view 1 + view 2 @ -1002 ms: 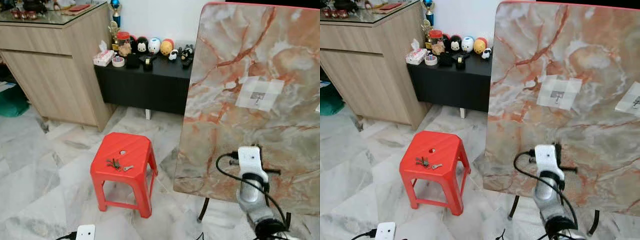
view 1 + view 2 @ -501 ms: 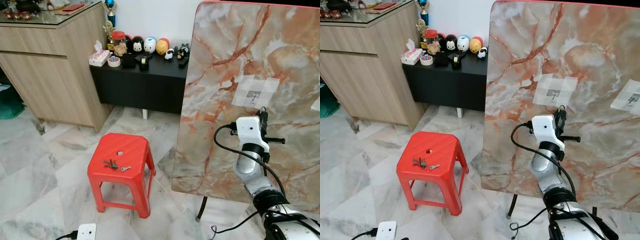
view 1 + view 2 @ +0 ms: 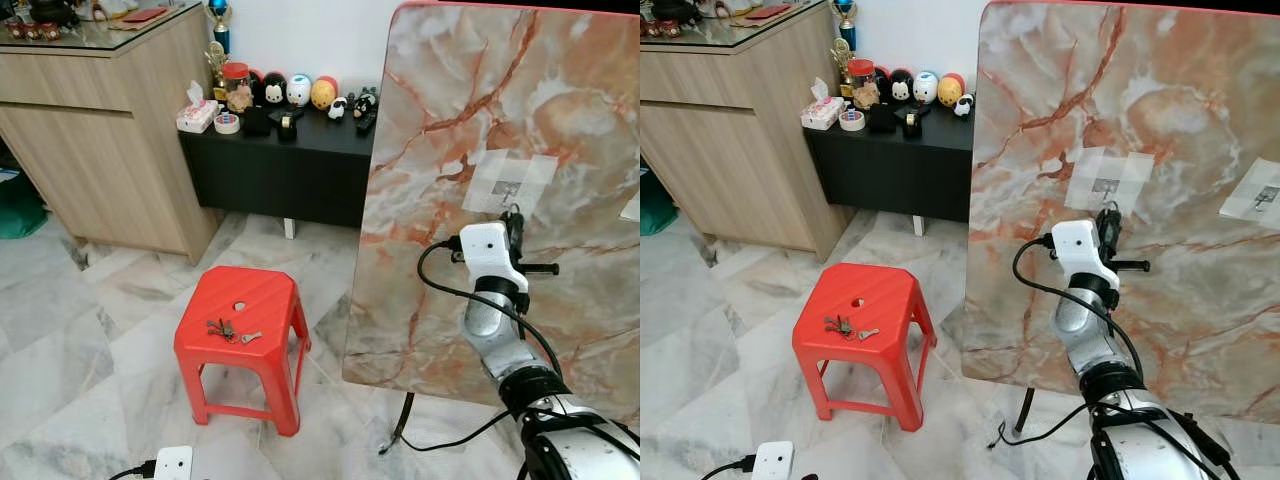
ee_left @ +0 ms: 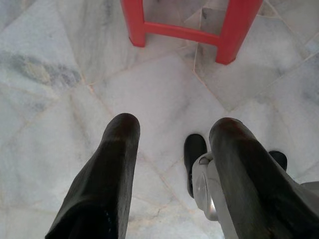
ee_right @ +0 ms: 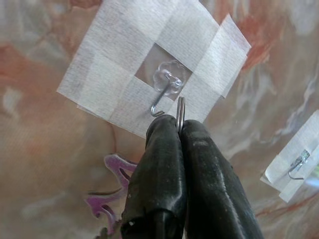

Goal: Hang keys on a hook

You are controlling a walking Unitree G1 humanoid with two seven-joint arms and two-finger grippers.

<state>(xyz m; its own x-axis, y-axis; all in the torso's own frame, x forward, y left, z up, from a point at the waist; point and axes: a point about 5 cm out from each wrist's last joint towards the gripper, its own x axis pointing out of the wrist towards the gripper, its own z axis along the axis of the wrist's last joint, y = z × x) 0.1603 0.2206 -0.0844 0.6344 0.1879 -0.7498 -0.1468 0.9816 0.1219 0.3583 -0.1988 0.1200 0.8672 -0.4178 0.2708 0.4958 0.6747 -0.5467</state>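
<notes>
- Keys' metal ring [image 5: 180, 110] pinched between closed jaws of right gripper [image 5: 178, 130], edge-on, just beside tip of clear hook [image 5: 164, 89]; purple tag [image 5: 110, 191] dangling below.
- Hook taped with white strips onto upright marble-patterned board [image 3: 470, 120]; second taped hook [image 5: 298, 164] further along same board.
- Another bunch of keys [image 3: 228, 329] lying on red stool [image 3: 245, 320], beside board on floor.
- Left gripper [image 4: 172, 129] hanging above marble floor [image 4: 65, 74] near stool's legs, jaws parted, holding nothing.

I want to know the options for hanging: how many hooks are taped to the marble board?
2. One clear-based metal hook sits right at the right claw, which pinches a key ring; the second taped metal hook is farther along the board. Others may be out of frame.
</notes>
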